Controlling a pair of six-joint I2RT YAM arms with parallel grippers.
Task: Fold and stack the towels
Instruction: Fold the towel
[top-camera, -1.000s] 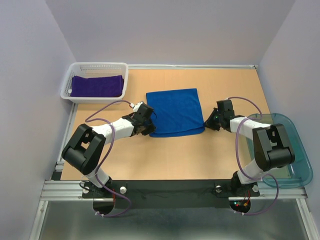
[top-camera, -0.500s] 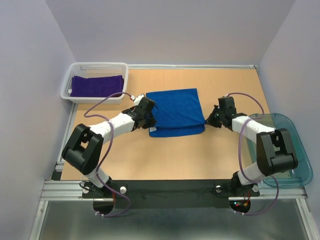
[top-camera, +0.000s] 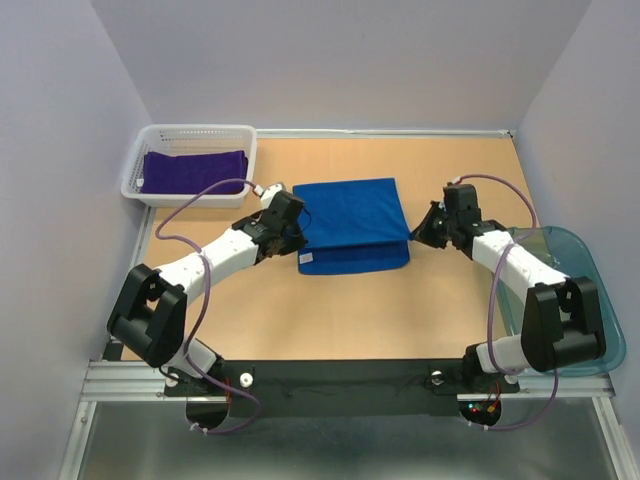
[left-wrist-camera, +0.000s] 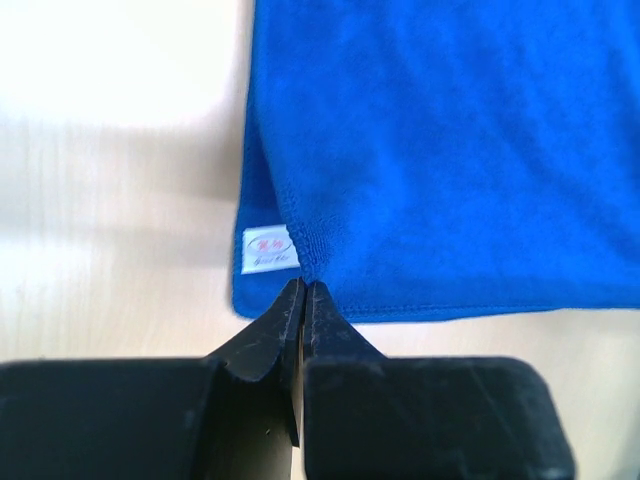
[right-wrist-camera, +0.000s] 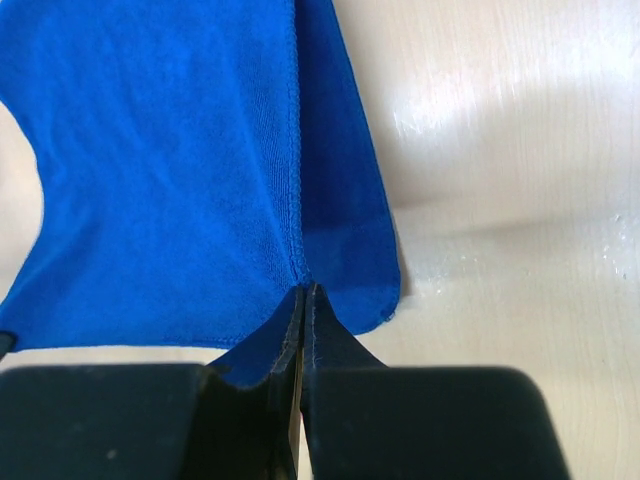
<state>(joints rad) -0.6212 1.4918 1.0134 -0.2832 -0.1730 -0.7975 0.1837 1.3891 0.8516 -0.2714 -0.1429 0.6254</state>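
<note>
A bright blue terry-cloth towel (top-camera: 352, 222) lies folded in the middle of the light wooden table (top-camera: 350, 310), with its doubled layers showing along the near edge. The left gripper (top-camera: 296, 232) is at the towel's near left corner. Its jaws are clamped together on the stitched hem of the upper layer, just beside a small white rectangular label (left-wrist-camera: 268, 250). The right gripper (top-camera: 420, 232) is at the near right corner, likewise pinched tight on the upper layer's hem, and a strip of the lower layer shows just to the right of it. A dark purple terry towel (top-camera: 193, 170) lies folded inside a white perforated plastic basket (top-camera: 200, 130) at the far left of the table. A translucent teal plastic tray (top-camera: 600, 330) sits at the near right edge, beside the right arm.
</note>
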